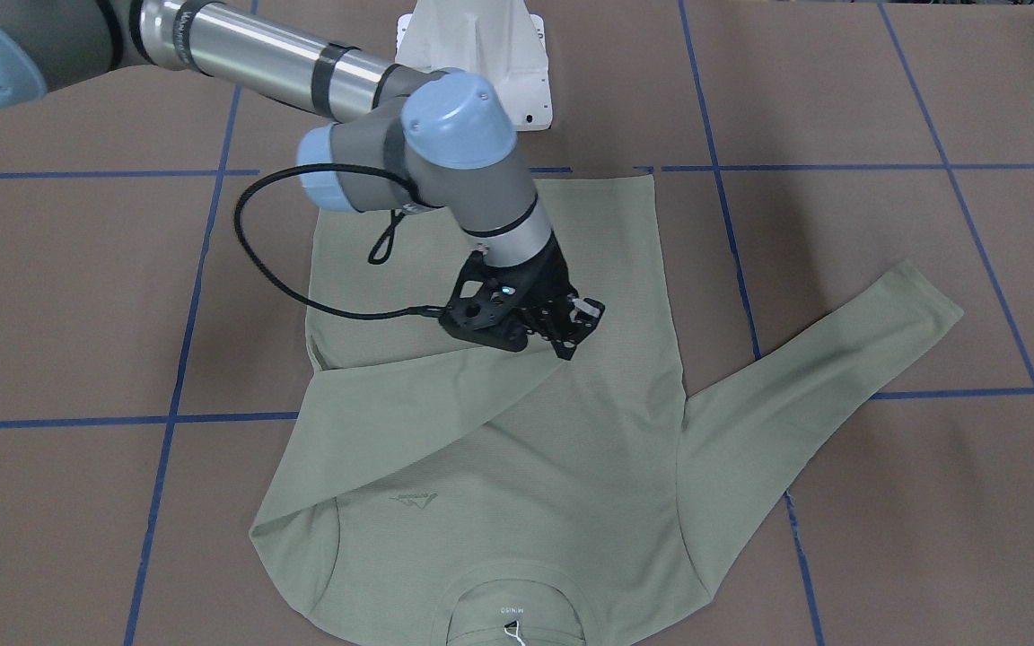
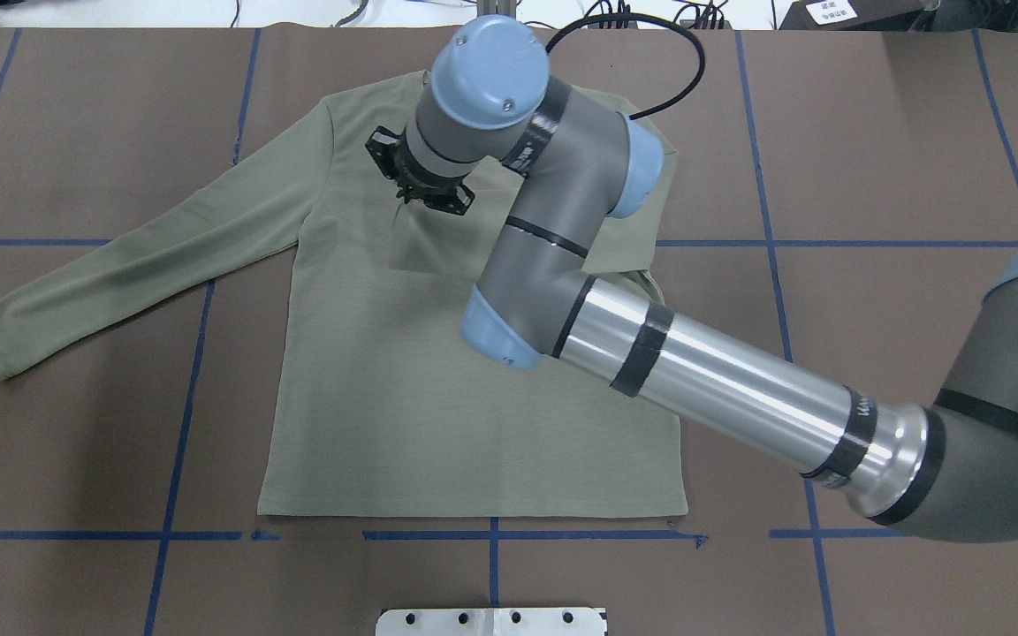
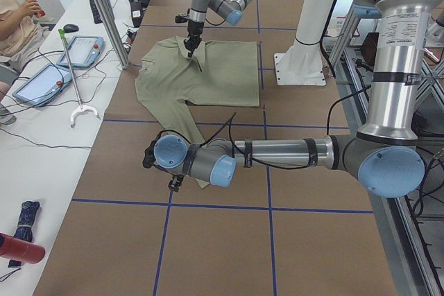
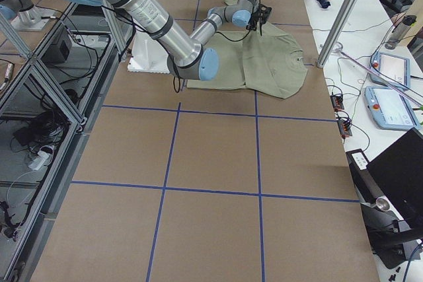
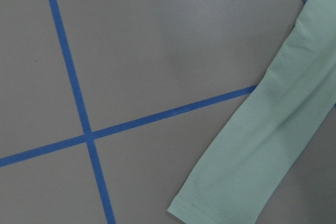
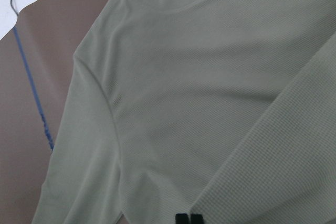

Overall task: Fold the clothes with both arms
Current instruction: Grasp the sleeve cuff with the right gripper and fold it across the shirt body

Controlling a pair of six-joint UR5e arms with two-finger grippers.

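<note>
Spread sleeve: flat toward 9 o'clock, bare counter around it
Left end effector: by that cuff; apart
Shirt: flat mid-counter, collar at 12 o'clock
Right end effector: together, clamped on folded sleeve; lay cuff low, smooth, inside the 9 o'clock side seam

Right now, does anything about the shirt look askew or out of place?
Nothing damaged. The shirt lies lopsided: one sleeve is folded across the body, its end at the right gripper, while the other sleeve stretches out flat.
</note>
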